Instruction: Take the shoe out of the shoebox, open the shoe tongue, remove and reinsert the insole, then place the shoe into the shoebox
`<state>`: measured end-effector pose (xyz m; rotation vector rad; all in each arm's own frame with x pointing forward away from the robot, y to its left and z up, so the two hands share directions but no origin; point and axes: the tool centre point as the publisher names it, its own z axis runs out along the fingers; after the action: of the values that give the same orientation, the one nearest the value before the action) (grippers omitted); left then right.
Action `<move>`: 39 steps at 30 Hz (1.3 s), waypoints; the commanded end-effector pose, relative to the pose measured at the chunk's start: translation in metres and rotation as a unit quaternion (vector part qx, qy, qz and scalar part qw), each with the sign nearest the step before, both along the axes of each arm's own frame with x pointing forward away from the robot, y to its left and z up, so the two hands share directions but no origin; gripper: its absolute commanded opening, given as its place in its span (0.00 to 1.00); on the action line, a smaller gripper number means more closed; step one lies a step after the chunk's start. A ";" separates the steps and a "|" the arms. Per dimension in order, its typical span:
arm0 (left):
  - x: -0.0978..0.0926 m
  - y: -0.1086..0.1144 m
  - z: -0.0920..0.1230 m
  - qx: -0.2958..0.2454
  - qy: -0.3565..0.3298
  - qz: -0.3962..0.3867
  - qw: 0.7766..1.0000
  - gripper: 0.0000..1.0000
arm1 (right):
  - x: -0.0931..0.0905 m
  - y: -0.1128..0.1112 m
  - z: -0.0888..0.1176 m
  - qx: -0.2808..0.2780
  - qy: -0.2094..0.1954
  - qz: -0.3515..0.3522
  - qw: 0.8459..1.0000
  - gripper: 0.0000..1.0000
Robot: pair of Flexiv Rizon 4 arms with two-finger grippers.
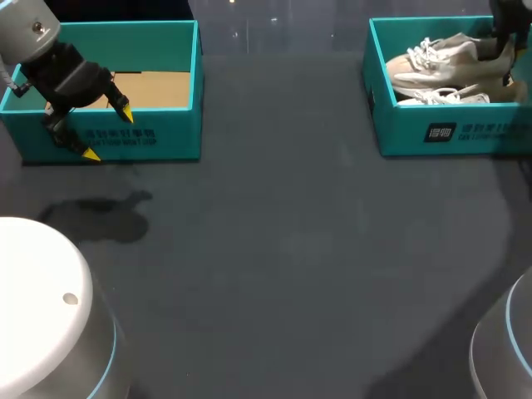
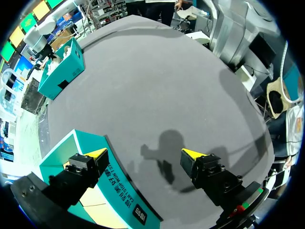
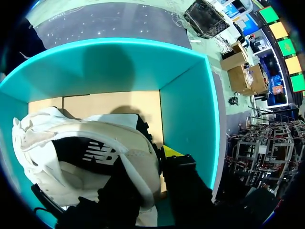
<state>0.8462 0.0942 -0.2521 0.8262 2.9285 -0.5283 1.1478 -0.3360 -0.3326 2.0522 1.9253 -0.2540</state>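
My right gripper (image 3: pixel 147 162) pinches the heel of the shoe (image 3: pixel 71 138) lying in the right shoebox (image 3: pixel 186 109); a thin hold could slip on the lift, or drag the second shoe (image 1: pixel 440 97) along; my left gripper (image 2: pixel 144 153) hangs wide open

Dark table (image 1: pixel 283 249) bears left shoebox (image 1: pixel 158 137) and right shoebox (image 1: pixel 465 131), well apart.

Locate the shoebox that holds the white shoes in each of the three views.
Head view: the shoebox sits at the table's far right, white shoes inside.
Left wrist view: the shoebox is small, far across the table.
Right wrist view: the shoebox encloses a white shoe up close.
Shared landmark: the white shoes inside, clear in head and right wrist views.
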 end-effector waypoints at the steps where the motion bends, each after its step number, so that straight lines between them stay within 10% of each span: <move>1: -0.001 0.000 0.000 0.001 -0.001 0.000 1.000 1.00 | 0.006 -0.002 -0.004 0.008 0.003 0.004 1.000 0.00; 20: -0.001 0.000 0.000 0.001 -0.001 0.000 1.000 1.00 | 0.013 0.003 -0.018 0.032 0.015 0.024 0.999 0.00; 25: -0.001 0.000 0.000 0.001 -0.001 0.000 1.000 1.00 | 0.014 0.004 -0.018 0.033 0.015 0.024 0.999 0.21; 39: -0.001 0.000 0.000 0.001 -0.001 0.000 1.000 1.00 | 0.015 0.008 -0.020 0.038 0.017 0.026 0.999 0.22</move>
<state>0.8462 0.0942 -0.2521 0.8263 2.9285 -0.5283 1.1582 -0.3280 -0.3510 2.0507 2.0312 -0.2014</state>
